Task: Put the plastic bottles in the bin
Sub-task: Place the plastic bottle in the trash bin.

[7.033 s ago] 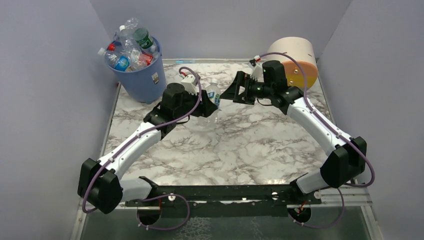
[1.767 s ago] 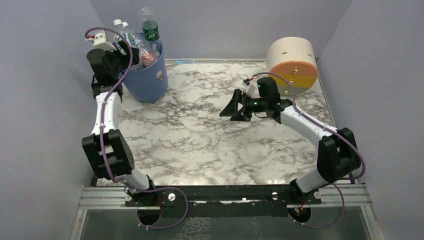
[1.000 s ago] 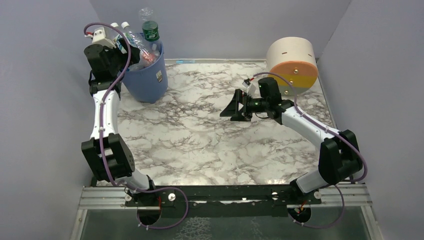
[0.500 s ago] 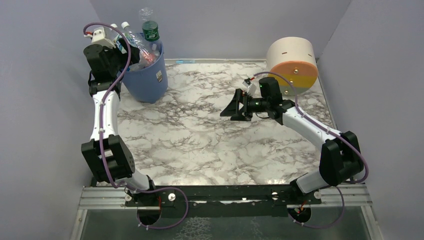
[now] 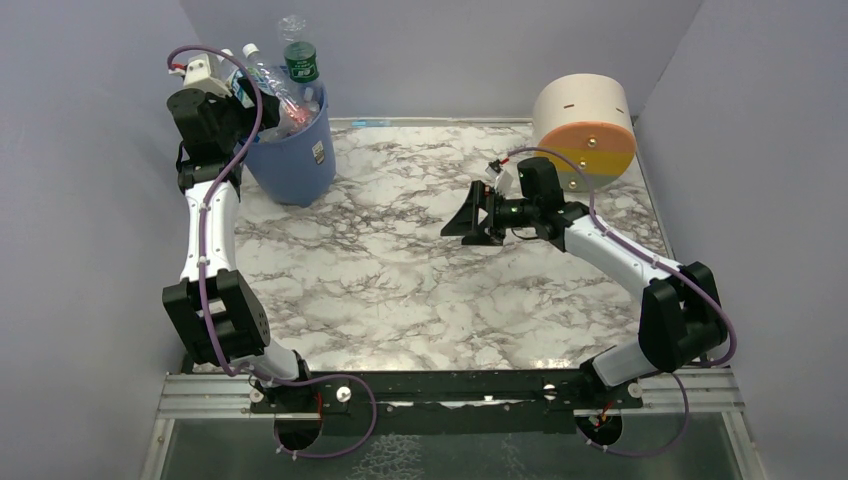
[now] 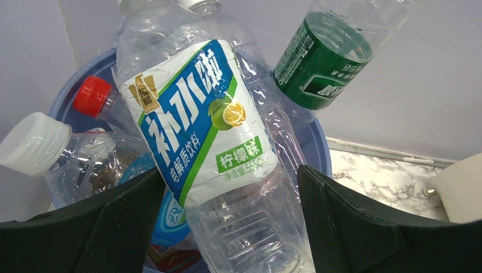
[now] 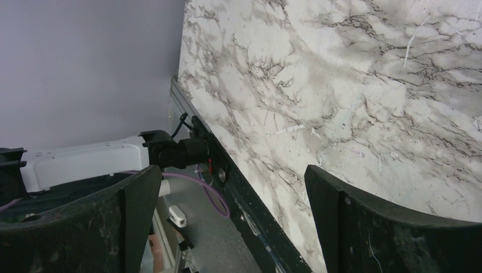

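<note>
bottle let go over the bin

left claw (image 6: 230, 170) spread wide. the blue-green labelled bottle (image 6: 199, 119) it carried seconds ago now lies loose on the heap in the bin (image 6: 318, 149). right claw (image 7: 233, 170) spread, holding nothing. no bottle shows on the table (image 5: 400, 285), so the task looks finished.

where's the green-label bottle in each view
Top external: green-label bottle upper left, sticking up from the bin.
Left wrist: upper right, leaning out over the rim.
Right wrist: not in it.
Shared landmark: the blue bin, in top and left wrist views.
</note>
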Robot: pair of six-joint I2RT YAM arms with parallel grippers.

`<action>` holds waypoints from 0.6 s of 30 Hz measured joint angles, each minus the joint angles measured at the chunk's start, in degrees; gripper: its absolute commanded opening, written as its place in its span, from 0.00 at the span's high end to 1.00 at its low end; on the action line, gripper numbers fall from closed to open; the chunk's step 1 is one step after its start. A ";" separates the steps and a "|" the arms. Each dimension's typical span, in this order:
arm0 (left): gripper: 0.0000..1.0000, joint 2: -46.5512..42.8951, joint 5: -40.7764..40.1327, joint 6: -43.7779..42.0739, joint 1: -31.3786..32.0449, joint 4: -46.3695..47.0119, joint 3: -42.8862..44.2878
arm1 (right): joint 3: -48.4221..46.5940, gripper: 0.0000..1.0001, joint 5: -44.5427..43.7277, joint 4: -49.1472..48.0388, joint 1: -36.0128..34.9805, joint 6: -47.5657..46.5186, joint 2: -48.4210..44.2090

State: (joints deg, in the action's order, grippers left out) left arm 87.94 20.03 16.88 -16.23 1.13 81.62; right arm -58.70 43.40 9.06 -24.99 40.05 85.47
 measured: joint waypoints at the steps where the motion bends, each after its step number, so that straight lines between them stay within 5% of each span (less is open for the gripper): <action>1: 0.10 0.00 0.00 0.00 0.00 0.02 0.00 | 0.00 0.00 -0.02 -0.02 0.00 0.02 0.00; 18: 0.05 0.02 -1.11 -0.24 -0.33 -0.48 0.02 | 0.02 0.00 0.02 -0.07 0.00 0.44 0.00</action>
State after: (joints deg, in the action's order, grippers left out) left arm 87.96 18.92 16.64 -16.56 0.64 81.65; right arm -58.67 43.42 8.99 -24.99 40.49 85.47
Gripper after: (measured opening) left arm 0.942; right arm 0.995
